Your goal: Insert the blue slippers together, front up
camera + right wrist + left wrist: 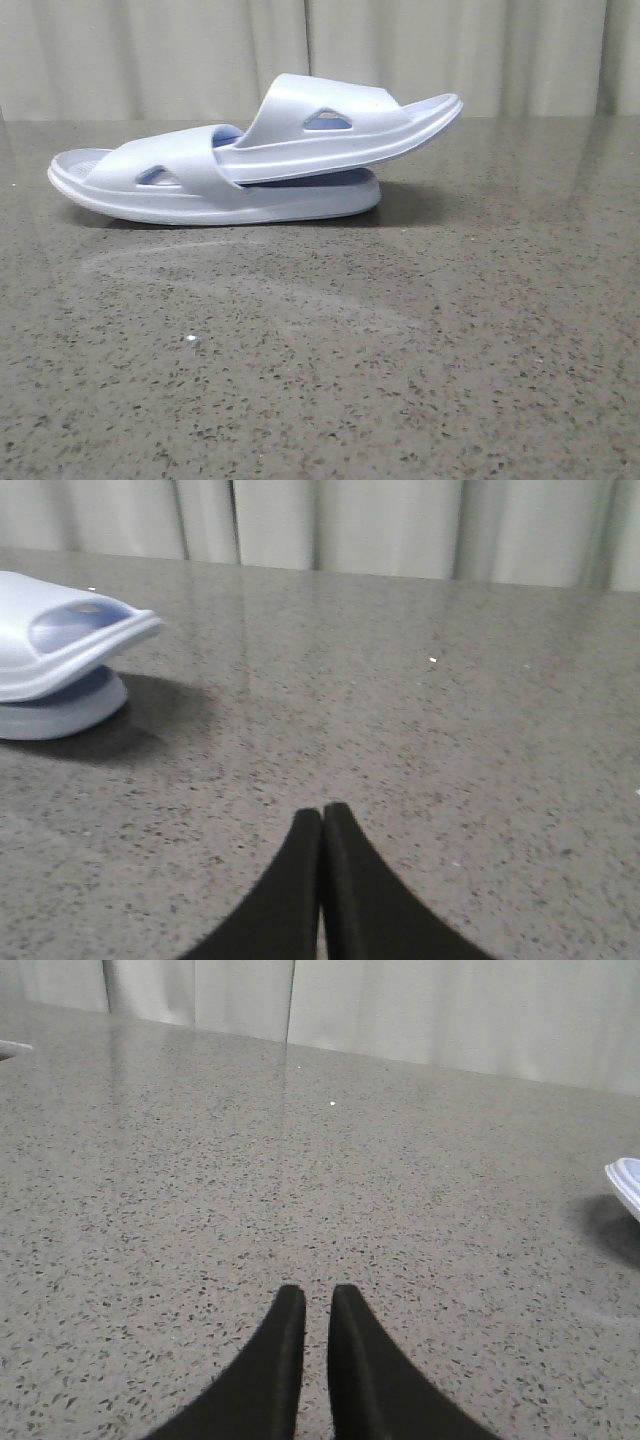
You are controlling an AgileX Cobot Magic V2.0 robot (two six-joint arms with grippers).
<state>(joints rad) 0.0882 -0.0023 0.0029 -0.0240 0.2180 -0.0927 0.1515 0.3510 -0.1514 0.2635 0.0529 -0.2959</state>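
Note:
The two blue slippers lie nested at the back of the table in the front view. The lower slipper rests flat. The upper slipper is pushed under the lower one's strap and tilts up to the right. Neither gripper shows in the front view. In the left wrist view my left gripper is empty over bare table, its fingers nearly together with a thin gap, and one slipper tip shows at the edge. In the right wrist view my right gripper is shut and empty, apart from the slippers.
The speckled grey stone table spreads in front of the slippers. A pale curtain hangs behind it. A small white edge shows at the side of the left wrist view.

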